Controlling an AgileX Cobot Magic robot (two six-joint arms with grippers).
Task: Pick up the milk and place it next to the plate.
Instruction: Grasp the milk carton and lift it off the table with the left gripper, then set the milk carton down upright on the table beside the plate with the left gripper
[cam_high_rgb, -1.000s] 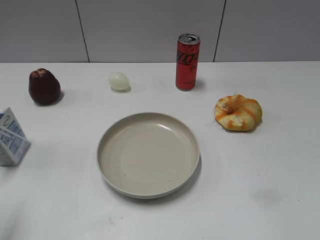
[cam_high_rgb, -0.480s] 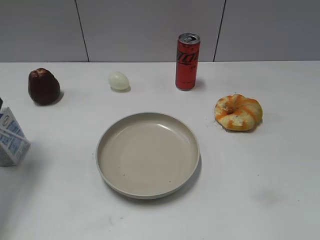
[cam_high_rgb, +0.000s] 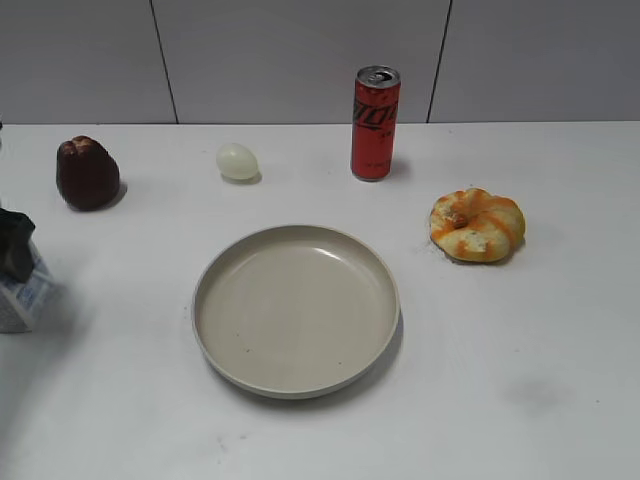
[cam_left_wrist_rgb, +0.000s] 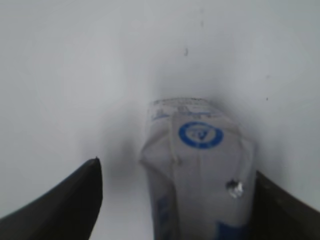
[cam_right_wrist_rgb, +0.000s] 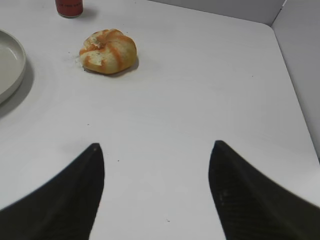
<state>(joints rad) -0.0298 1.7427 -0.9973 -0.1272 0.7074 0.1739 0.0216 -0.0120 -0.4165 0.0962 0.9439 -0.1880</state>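
Left wrist view: left fingers (cam_left_wrist_rgb: 172, 200) spread wide around the milk (cam_left_wrist_rgb: 197, 165), well left of the plate (cam_high_rgb: 296, 308); we'd judge it light, crushable — pinch the flat sides low; right fingers (cam_right_wrist_rgb: 155, 195) released.

Left gripper (cam_left_wrist_rgb: 175, 200) fingers (cam_left_wrist_rgb: 70, 202): matte black, tapered, curved. Right gripper (cam_right_wrist_rgb: 155, 195) fingers (cam_right_wrist_rgb: 250, 200): same black wedges.

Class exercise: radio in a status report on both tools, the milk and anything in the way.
Left tool open, straddling the milk, no grip yet. Right tool open, idle over bare table. Plate empty, table beside it clear.
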